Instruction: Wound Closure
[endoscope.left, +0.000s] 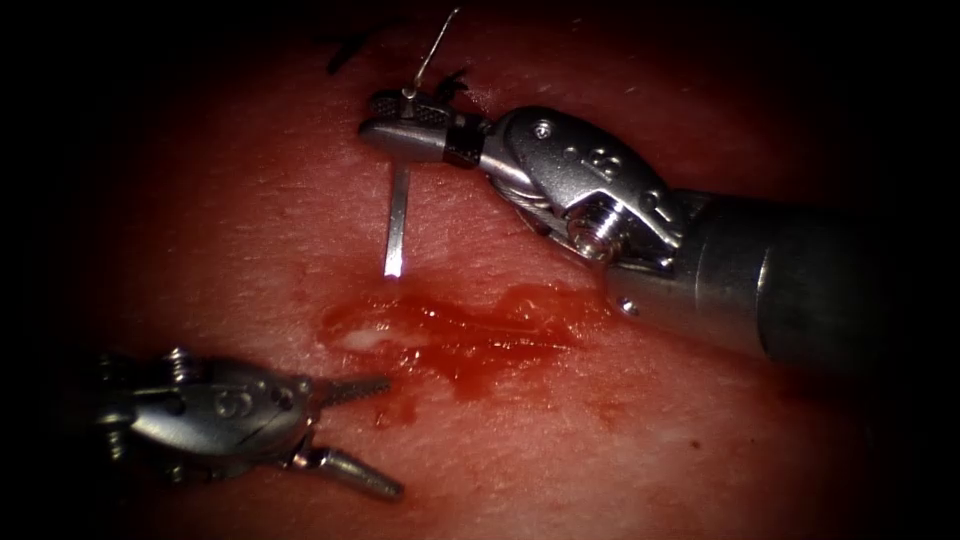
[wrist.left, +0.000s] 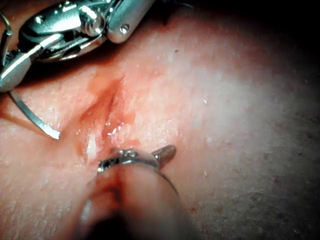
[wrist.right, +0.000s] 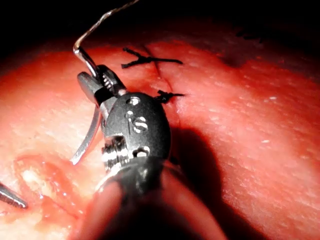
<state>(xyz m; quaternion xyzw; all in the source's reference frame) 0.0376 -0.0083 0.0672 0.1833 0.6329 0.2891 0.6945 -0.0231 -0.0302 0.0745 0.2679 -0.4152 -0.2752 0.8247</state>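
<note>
Near: left needle driver (endoscope.left: 355, 435), jaws parted and empty, beside the still-gaping cut (endoscope.left: 460, 335) wet with red fluid (endoscope.left: 480, 350). Beyond: right needle driver (endoscope.left: 405, 120) clamps the one curved needle (endoscope.left: 397, 225) mid-curve, its point in the tissue (endoscope.left: 250, 230) just above the cut. Farthest: two knotted stitches (wrist.right: 147, 61) already placed.

Right tool (endoscope.left: 400, 120): set above the cut (endoscope.left: 460, 335), the needle (endoscope.left: 397, 225) clamped mid-curve, its point in the tissue (endoscope.left: 700, 450).
Needle point: sunk in the skin just above the cut's left end.
Left tool (endoscope.left: 365, 435): placed below and left of the cut, jaws parted, nothing held.
Stitches (wrist.right: 147, 61): laid on the tissue behind the right tool.
Red fluid (endoscope.left: 480, 360): pooled along the cut.
</note>
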